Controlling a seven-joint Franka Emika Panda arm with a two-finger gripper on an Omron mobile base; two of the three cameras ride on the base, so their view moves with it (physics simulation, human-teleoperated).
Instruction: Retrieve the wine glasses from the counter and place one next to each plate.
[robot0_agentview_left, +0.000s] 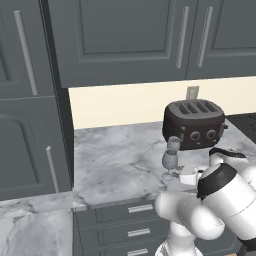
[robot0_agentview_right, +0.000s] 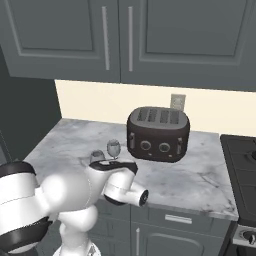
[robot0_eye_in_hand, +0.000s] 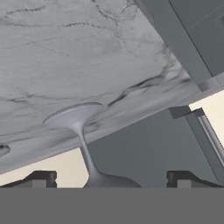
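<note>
Two wine glasses (robot0_agentview_left: 170, 157) near surface (robot0_agentview_left: 115, 160) front edge, light, fragile, slippery: best gripped at thin stem (robot0_eye_in_hand: 85, 155), between wide-spread tool (robot0_eye_in_hand: 109, 179) tips.

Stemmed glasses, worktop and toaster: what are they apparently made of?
Two small stemmed wine glasses: apparently glass, though they look solid grey. Grey-veined white worktop: looks like polished marble, though the veining could be printed. Dark four-slot toaster: glossy casing, metal or plastic, unclear.

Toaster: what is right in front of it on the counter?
Two wine glasses stand before the toaster on the counter. The arm hides the marble further right.
</note>
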